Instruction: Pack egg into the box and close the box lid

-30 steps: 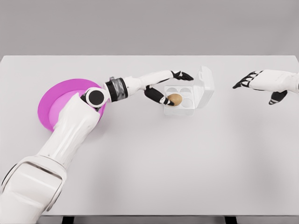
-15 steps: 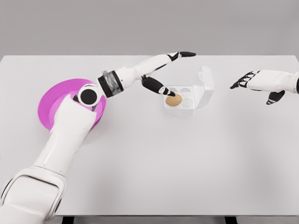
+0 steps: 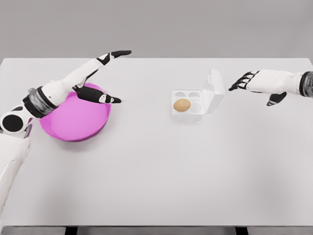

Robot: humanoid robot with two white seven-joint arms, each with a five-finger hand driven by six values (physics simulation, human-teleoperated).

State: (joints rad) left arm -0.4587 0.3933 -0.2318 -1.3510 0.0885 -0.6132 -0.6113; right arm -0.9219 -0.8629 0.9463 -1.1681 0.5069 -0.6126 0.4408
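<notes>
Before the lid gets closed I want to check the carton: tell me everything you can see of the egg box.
The egg box is a small white carton, plastic by its look, with four round cups. It sits flat on the white table, right of centre. Its hinged lid stands open on the right side, tilted upward. One brown egg lies in the front left cup; the other three are empty. No hand touches it.

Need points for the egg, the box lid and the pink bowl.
egg (image 3: 182,105): head view, middle of the shell.
box lid (image 3: 215,90): head view, inner face of the raised lid.
pink bowl (image 3: 73,120): head view, bare floor inside the rim.
</notes>
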